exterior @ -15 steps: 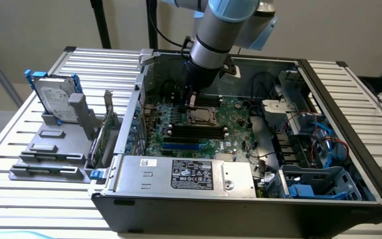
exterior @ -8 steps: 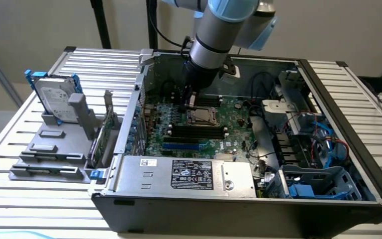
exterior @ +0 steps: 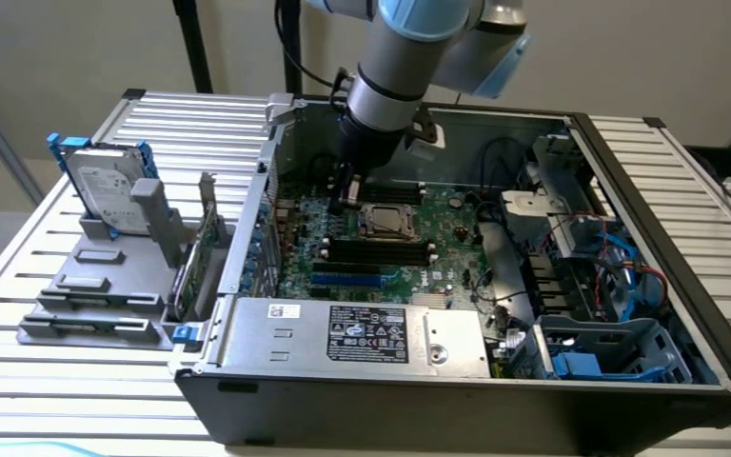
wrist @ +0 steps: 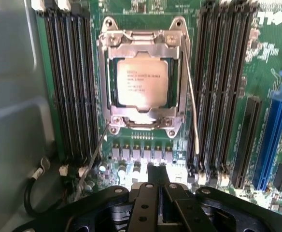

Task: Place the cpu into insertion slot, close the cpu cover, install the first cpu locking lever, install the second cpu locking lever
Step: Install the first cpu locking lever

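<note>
Green motherboard (wrist: 271, 58), cpu (wrist: 142, 82) near closed gripper (wrist: 157, 180)

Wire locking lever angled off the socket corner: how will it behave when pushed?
The locking lever is a long thin wire held only at one end by the cpu cover, so it will probably flex and spring rather than move rigidly. Its narrow, shiny surface looks apt to slip off a pad. It seems light; any resistance likely comes from its pivot.

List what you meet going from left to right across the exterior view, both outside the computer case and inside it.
The hard drive → loose circuit card → cpu → blue cables.
</note>
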`<state>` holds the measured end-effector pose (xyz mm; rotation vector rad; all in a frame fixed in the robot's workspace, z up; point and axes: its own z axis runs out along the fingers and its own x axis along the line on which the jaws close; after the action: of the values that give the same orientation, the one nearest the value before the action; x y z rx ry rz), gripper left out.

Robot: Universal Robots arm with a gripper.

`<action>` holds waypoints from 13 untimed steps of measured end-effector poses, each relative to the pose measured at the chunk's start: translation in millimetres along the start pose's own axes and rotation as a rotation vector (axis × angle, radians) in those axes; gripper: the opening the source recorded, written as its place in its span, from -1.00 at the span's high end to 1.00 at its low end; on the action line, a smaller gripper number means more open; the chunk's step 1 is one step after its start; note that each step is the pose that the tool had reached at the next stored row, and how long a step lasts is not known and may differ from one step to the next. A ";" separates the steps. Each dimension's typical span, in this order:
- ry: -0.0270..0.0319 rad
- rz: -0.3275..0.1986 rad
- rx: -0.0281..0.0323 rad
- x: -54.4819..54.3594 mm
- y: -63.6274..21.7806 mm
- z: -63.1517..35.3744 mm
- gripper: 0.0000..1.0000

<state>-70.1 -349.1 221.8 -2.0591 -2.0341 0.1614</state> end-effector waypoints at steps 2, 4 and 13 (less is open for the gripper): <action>0.0061 0.005 -0.0004 0.0 -3.3 0.0 0.79; 0.0186 0.015 -0.0011 0.0 -4.8 -0.9 0.79; 0.0852 0.077 -0.0017 0.4 -8.3 -4.1 0.79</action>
<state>-77.2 -349.2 227.9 -2.1090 -1.9075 0.0841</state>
